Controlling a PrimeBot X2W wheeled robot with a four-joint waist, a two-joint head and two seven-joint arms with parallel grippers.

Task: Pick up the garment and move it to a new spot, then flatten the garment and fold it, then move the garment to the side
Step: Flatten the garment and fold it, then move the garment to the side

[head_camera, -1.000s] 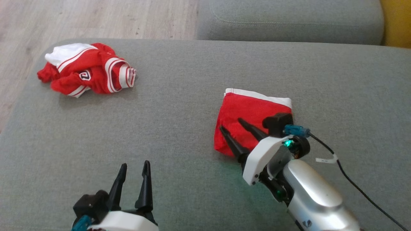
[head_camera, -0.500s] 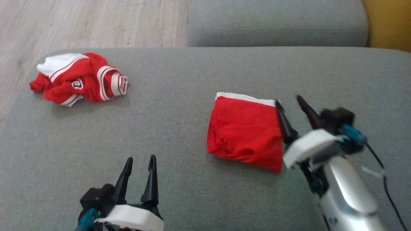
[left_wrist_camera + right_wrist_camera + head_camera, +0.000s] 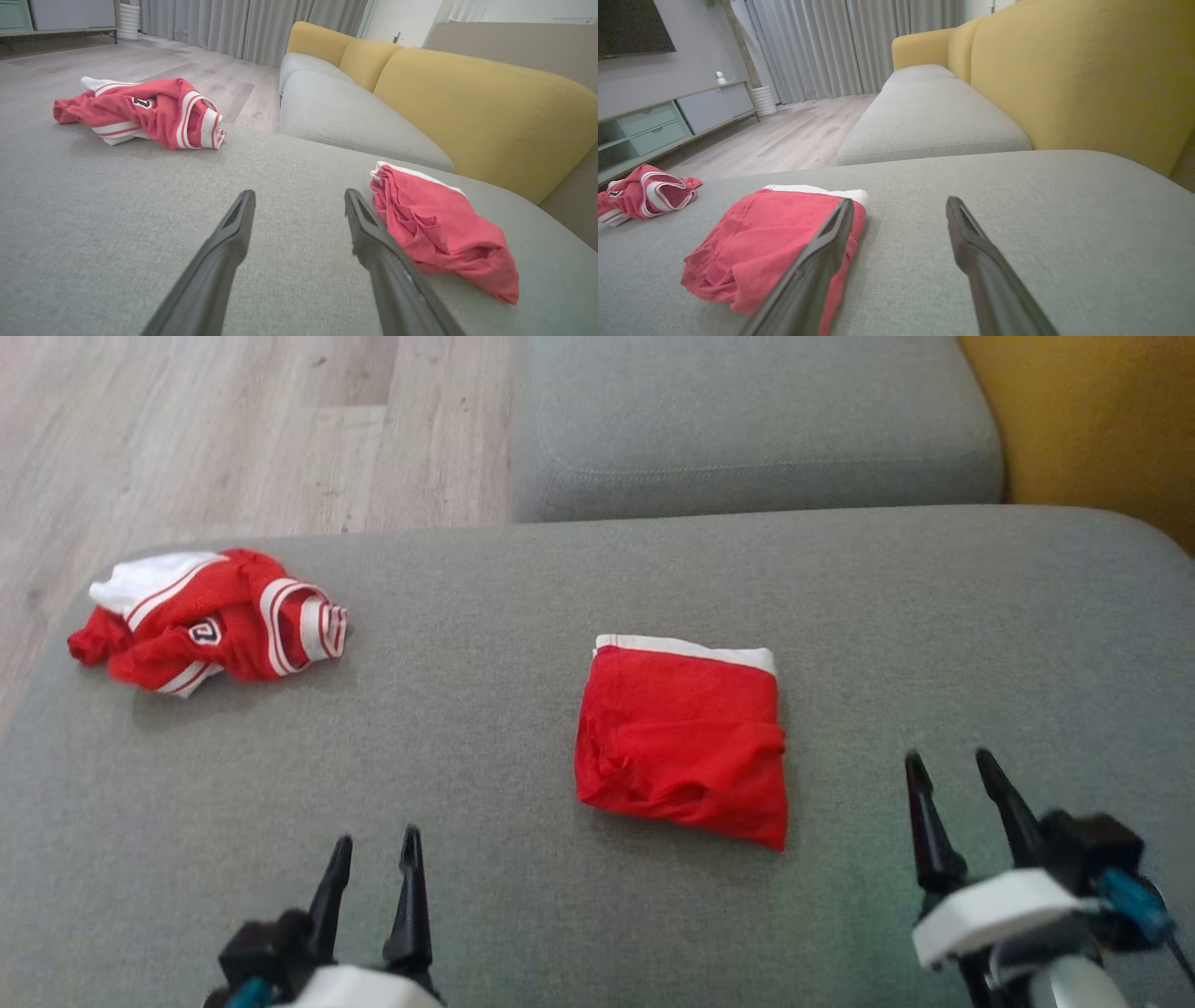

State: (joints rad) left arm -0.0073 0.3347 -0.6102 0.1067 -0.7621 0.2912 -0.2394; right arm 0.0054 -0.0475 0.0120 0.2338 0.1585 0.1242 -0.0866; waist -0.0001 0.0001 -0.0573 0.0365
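Here: garment (image 3: 681,747) long axis fore-aft, white band (image 3: 686,650) away; left gripper (image 3: 376,837), right gripper (image 3: 948,756) spread, empty.

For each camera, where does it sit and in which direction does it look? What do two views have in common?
Head view: on the head, looking down at the grey cushion; left end effector and right end effector, both open, at the bottom.
Left wrist view: low over the cushion, looking along its own fingers toward the yellow sofa back.
Right wrist view: low, own fingers beside the folded red garment.
Shared: both wrist views show that garment and the crumpled jersey.
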